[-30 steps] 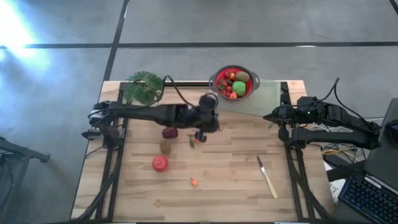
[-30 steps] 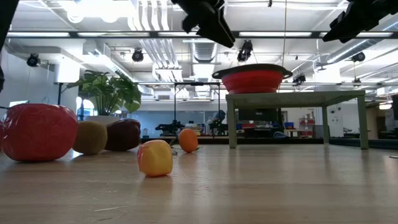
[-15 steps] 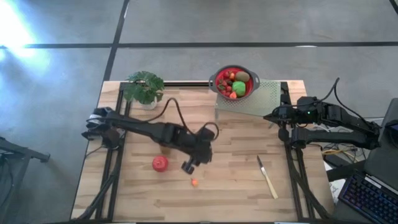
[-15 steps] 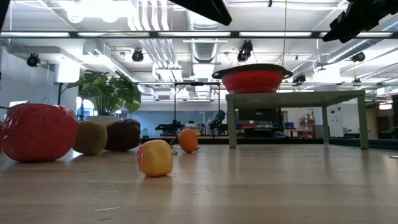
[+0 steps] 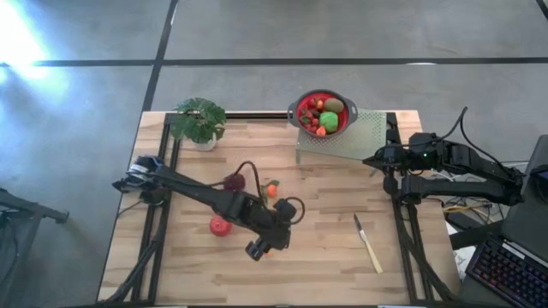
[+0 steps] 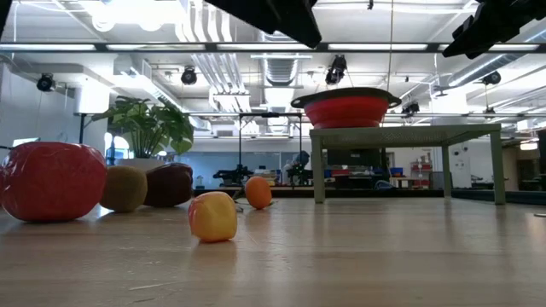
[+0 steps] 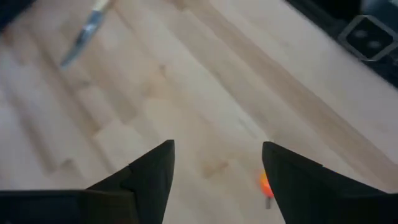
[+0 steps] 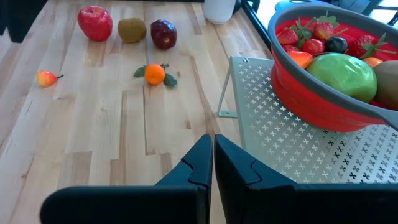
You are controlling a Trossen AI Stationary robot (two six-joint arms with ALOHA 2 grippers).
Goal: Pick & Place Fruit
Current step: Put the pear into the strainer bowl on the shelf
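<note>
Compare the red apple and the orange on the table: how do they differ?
The apple is red, bare and clearly the bigger; the orange is orange, smaller, with green leaves at its sides. The apple sits in a row with the kiwi and dark fruit; the orange lies apart, nearer the rack. Both rest on the table, ungripped.

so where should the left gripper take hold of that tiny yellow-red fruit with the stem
Grip the small yellow-red fruit across its rounded body, coming straight down from above. It lies alone on bare wood, so both sides are clear, and its thin stem looks too slight to hold. The left gripper is above it, open, with the fruit showing beside one finger in the left wrist view.
</note>
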